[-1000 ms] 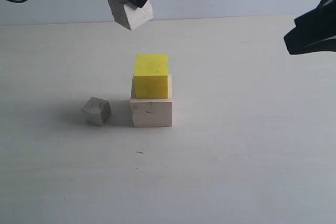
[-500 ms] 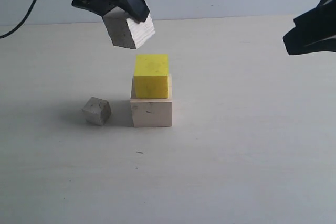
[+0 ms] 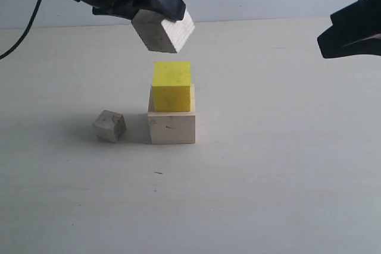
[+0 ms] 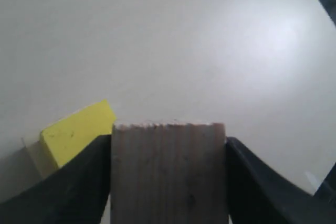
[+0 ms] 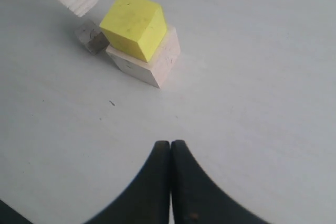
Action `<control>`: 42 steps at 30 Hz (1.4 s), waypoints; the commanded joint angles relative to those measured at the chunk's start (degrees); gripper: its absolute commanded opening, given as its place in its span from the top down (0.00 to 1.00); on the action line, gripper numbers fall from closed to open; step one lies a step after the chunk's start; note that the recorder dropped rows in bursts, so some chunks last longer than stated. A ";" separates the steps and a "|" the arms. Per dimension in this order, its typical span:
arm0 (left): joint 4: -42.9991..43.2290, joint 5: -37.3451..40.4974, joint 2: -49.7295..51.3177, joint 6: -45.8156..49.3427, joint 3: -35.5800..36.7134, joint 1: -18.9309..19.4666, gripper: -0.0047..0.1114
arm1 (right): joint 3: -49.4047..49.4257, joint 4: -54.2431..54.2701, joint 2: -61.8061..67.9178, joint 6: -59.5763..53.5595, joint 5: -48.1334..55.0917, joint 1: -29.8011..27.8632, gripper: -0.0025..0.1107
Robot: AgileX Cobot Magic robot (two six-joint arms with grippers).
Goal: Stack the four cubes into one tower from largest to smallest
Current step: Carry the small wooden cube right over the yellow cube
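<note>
Grey wood, the smallest cube (image 3: 109, 125) lay on the table (image 3: 268, 194) just at 9 o'clock of the big cube (image 3: 171, 127), which carried the yellow cube (image 3: 172, 85). Above yellow, near 12 o'clock and clear of it, the left gripper (image 3: 158, 9) pinched the third cube (image 3: 165, 30) at a tilt; it wanted levelling, squaring and centring over yellow, then a slow descent, the jaws parting only once the faces met. Far off at 3 o'clock the right gripper (image 5: 170, 153) hung empty, fingers pressed together.

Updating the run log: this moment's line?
left gripper: holding pale wooden cube above yellow cube | right gripper: shut, empty | smallest cube: on table
</note>
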 commanded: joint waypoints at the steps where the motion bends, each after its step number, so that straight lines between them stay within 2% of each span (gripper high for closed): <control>1: 1.45 -2.94 -0.72 -6.40 0.02 -0.42 0.96 | 0.34 0.04 -0.16 -0.44 -0.67 0.02 0.98; 5: 18.81 -5.34 -0.72 -22.13 -0.12 -2.96 0.96 | 0.34 0.14 -0.16 -0.44 -0.79 0.02 0.98; 8: 25.22 -4.45 -0.04 -30.00 -1.35 -4.82 0.96 | 0.34 0.14 -0.16 -0.44 -0.90 0.02 0.98; 17: 26.83 2.66 7.51 -36.60 -8.92 -7.22 0.96 | 0.34 0.14 -0.16 -0.44 -0.78 0.02 0.98; 28: 30.40 3.99 9.26 -42.71 -9.33 -8.36 0.96 | 0.34 0.14 -0.16 -0.54 -0.78 0.02 0.98; 38: 30.54 4.94 9.26 -40.52 -9.33 -8.77 0.96 | 0.34 0.14 -0.16 -0.71 -0.78 0.02 0.98; 42: 30.54 4.94 9.26 -39.42 -9.33 -8.77 0.96 | 0.34 0.14 -0.16 -5.41 -0.78 0.02 0.98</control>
